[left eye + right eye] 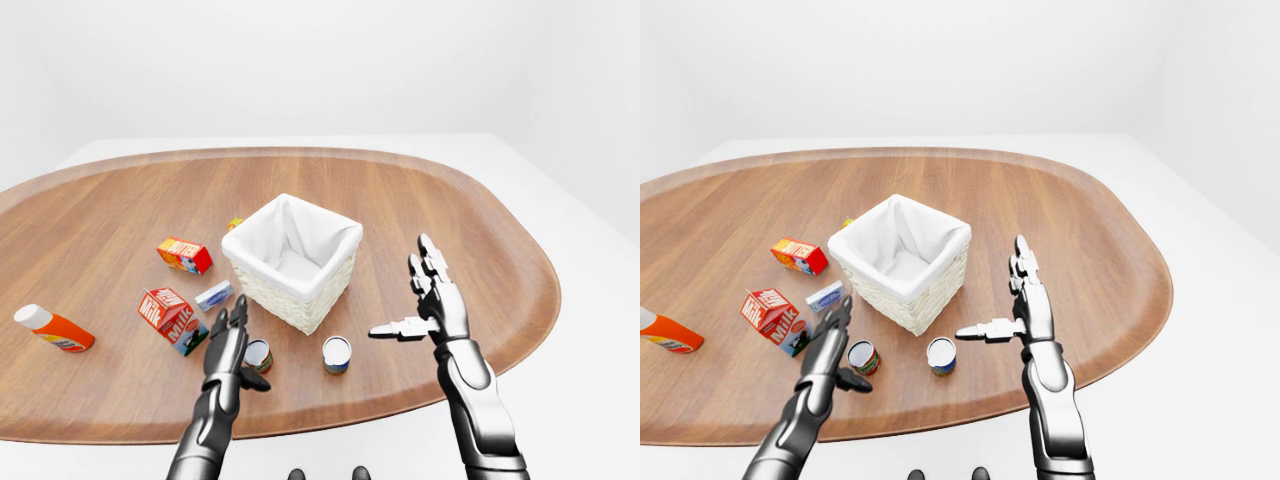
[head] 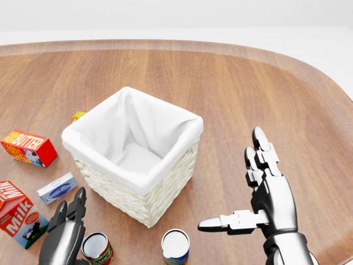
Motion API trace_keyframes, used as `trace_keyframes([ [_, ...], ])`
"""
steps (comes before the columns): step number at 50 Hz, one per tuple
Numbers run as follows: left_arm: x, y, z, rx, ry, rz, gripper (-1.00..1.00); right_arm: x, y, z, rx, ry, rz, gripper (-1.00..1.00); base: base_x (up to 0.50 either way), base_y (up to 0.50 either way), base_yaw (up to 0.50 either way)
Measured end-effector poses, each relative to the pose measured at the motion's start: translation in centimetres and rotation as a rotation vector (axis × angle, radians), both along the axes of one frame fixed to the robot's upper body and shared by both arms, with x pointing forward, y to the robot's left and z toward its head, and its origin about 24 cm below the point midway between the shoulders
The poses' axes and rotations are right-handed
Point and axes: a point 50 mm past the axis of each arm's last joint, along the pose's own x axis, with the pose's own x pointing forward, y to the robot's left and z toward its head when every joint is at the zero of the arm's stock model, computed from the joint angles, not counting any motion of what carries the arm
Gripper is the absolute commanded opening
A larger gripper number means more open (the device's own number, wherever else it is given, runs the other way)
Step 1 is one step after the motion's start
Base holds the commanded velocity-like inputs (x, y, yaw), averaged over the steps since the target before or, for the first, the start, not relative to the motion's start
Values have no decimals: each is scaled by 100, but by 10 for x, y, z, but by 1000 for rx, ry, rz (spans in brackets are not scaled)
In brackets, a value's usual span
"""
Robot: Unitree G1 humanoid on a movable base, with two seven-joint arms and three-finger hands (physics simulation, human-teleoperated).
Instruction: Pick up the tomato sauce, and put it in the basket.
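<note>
Red-labelled tomato sauce stands upright just right of your left hand, fingers spread, empty; use that arm.

Bright, even, diffuse light; renders sharp throughout. Soft faint shadows under the white-lined wicker basket. Mild sheen on the oval wooden tabletop. No blur.

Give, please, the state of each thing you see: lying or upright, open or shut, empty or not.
Basket: upright, open, empty.
Red can: upright, beside left robot hand.
Blue can: upright.
Milk carton: upright.
Butter box: lying.
Orange bottle: upright.
Left robot hand: open.
Right robot hand: open, holding nothing.
</note>
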Motion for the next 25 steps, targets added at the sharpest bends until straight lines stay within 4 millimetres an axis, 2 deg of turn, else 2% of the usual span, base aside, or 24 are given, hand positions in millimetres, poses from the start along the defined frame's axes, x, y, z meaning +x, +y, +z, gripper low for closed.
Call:
trace_keyframes([
  [25, 4, -6, 0, 4, -3, -17, 100, 0, -1, 1, 2, -5, -2, 100, 0, 0, 0],
])
